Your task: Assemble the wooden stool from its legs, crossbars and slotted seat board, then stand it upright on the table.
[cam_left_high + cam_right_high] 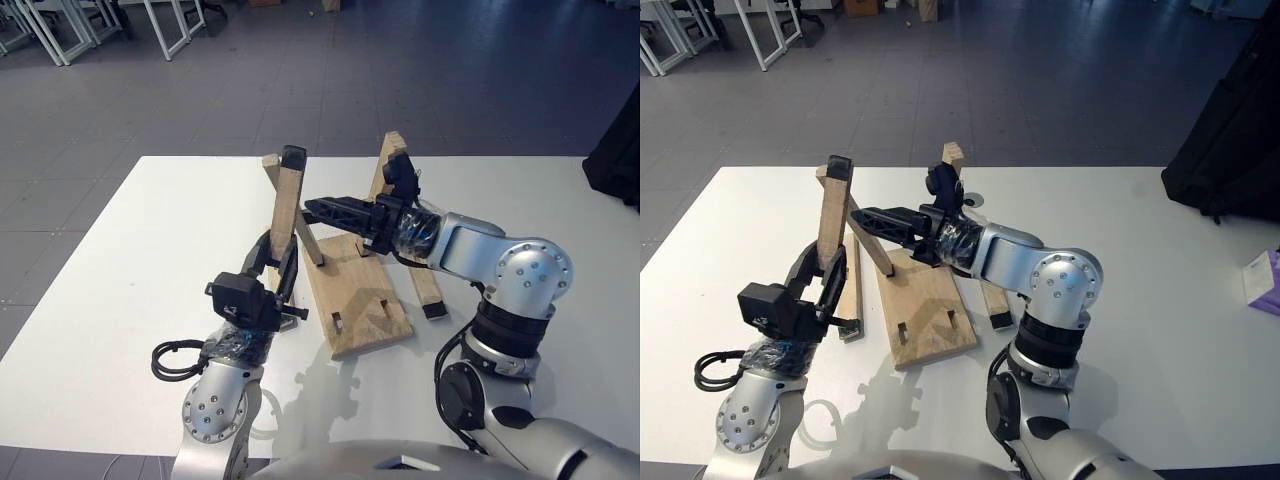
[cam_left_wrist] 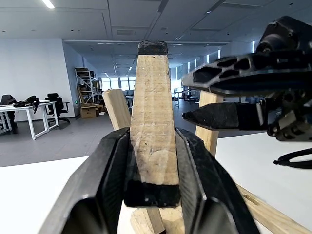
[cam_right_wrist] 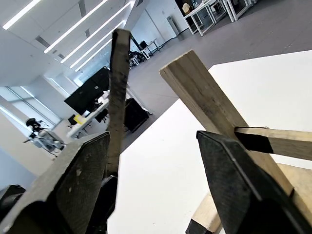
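Pale slotted wooden seat board (image 1: 365, 310): flat on the white worktop (image 1: 150, 250). Slanted wooden leg (image 1: 311, 243): rises from the board's far end. Left end effector (image 1: 278, 256): just left of the board, clamped on an upright black-tipped wooden crossbar (image 1: 287, 205). Right end effector (image 1: 354, 185): above the board's far end, fingers partly open, holding nothing. Black-tipped wooden leg (image 1: 425, 285): along the board's right edge.

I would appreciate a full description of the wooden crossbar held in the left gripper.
The wooden crossbar is a pale, square-section bar with visible grain and a black cap on top. It stands nearly upright above the table, clamped low between the left gripper's fingers. One finger of the open right gripper lies close beside it; contact cannot be judged.
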### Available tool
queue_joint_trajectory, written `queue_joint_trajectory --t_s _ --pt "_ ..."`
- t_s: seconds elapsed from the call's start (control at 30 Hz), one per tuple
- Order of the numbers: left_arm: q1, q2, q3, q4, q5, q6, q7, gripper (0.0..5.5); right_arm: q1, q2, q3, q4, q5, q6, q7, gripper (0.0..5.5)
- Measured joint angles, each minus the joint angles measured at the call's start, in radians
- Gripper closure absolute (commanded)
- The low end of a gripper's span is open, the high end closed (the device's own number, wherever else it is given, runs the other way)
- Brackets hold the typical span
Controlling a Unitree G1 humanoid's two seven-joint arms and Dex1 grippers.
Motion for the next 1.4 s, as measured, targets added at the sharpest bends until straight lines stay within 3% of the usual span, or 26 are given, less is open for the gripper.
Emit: queue_joint_trajectory --t_s 0.23,0.63,0.77,0.87,1.03,1.23,1.3,1.4 --pt "-0.017 0.007 -0.016 0.045 0.002 -0.012 -0.015 4.19 -0.017 -0.001 0.0 0.13 0.106 -0.043 -0.063 2.26" --pt "-0.036 0.027 -0.044 0.052 -0.016 -0.009 -0.057 4.19 -0.079 -0.008 0.033 0.301 0.318 -0.174 -0.145 4.47" --pt "-0.039 0.027 -0.042 0.049 -0.017 -0.013 -0.054 4.19 -0.087 -0.01 0.042 0.322 0.369 -0.192 -0.187 5.02" --pt "-0.038 0.026 -0.039 0.048 -0.017 -0.023 -0.05 4.19 -0.09 -0.011 0.056 0.325 0.371 -0.21 -0.207 5.06" --pt "-0.037 0.021 -0.034 0.06 -0.071 -0.027 -0.058 3.15 -0.099 -0.036 0.065 0.309 0.369 -0.251 -0.201 5.1" --pt "0.041 -0.006 -0.004 0.069 -0.102 0.003 -0.021 2.27 -0.006 -0.253 -0.098 0.248 0.422 -0.285 -0.251 5.1" --pt "0.064 -0.042 0.041 0.119 -0.114 0.03 0.028 2.17 0.043 -0.336 -0.086 0.205 0.327 -0.324 -0.249 5.1" --pt "0.05 -0.074 0.08 0.16 -0.114 0.068 0.08 2.17 0.083 -0.399 0.025 0.144 0.085 -0.513 -0.177 5.1"
